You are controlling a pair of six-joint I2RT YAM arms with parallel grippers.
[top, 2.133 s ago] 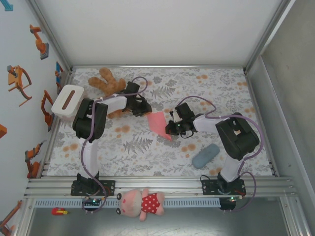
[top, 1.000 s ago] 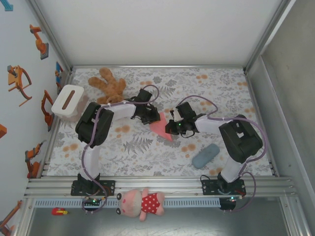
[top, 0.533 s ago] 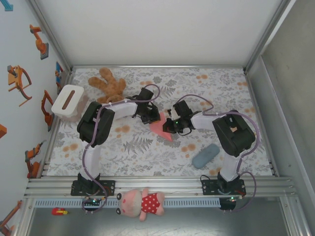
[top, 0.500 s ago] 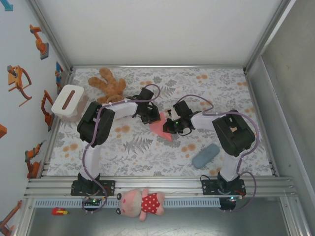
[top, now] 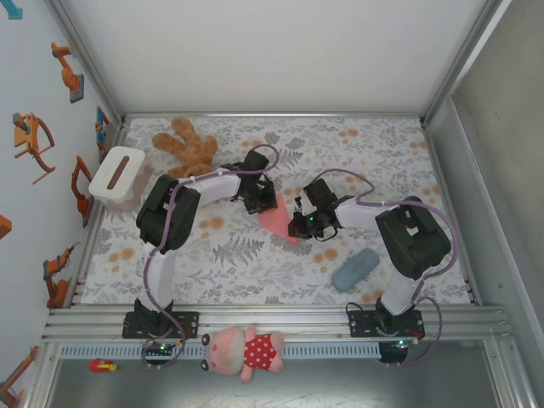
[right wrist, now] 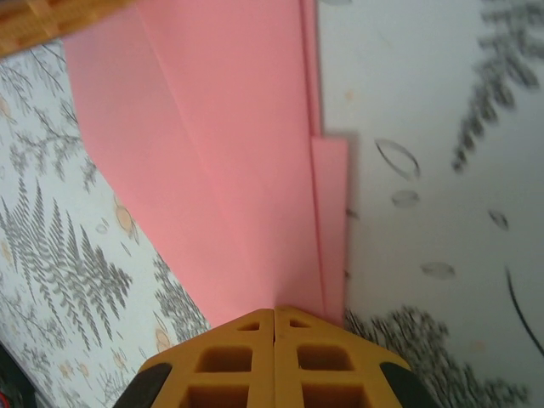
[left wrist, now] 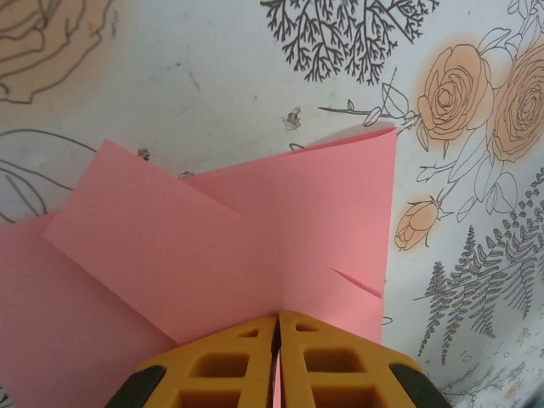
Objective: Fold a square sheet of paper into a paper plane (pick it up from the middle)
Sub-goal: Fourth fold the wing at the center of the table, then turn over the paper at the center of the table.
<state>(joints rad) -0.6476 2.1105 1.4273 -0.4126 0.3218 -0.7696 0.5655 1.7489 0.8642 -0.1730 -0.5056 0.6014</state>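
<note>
Bright, even light falls from overhead. Shadows on the flowered table (top: 246,263) are soft and short, and the white far wall (top: 272,59) is nearly washed out. At the left wrist the folded paper (left wrist: 212,246) is crisp, its creases faintly shaded. At the right wrist the table's print smears with blur on the right, and a dim shadow edges the paper.

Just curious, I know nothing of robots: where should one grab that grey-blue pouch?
Probably across its narrow middle, from straight above: the grey-blue pouch lies flat on the table, oblong and slanted, so its short width looks easiest to pinch.
</note>
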